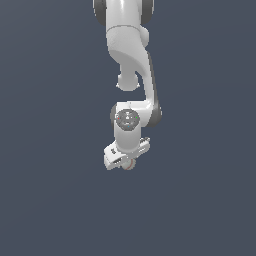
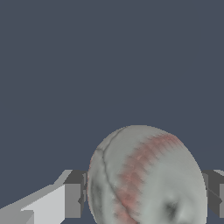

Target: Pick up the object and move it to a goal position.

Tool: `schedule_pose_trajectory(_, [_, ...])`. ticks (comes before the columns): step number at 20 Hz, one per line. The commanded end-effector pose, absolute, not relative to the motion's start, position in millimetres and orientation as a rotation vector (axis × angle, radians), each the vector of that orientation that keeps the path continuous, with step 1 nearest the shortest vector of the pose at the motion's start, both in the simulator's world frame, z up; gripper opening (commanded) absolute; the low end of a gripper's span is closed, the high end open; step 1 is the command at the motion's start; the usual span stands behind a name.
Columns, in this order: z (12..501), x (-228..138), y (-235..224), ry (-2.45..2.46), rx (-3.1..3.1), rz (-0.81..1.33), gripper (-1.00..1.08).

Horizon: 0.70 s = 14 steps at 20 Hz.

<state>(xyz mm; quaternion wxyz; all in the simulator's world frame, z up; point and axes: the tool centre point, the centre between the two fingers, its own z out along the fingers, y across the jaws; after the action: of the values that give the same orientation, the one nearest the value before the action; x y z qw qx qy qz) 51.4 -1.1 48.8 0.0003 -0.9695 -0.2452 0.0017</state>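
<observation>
Gripping a small off-white ball with red curved seams (image 2: 146,177)
White two-fingered claw (image 1: 125,164) closed on it, grey finger pads (image 2: 74,200) touching either side

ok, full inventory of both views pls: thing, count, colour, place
ball: one, off-white/grey with red seam lines, between the fingers; in the exterior view only a small part shows under the gripper.
ground: one, plain dark blue-grey, fills the background of both views.
arm: one, white with dark joint bands, comes down from the top of the exterior view.
fingers: two, grey pads on white bodies, one on each side of the ball, apparently touching it.
</observation>
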Motion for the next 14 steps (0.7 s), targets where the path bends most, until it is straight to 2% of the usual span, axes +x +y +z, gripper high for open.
schedule_pose_trajectory(1, [55, 52, 2, -0.771, -3.046, 0.001, -1.00])
schedule_pose_trajectory(7, [83, 48, 18, -0.772, -3.046, 0.001, -1.00])
schedule_pose_trajectory(14, [145, 40, 54, -0.772, -3.046, 0.002, -1.00])
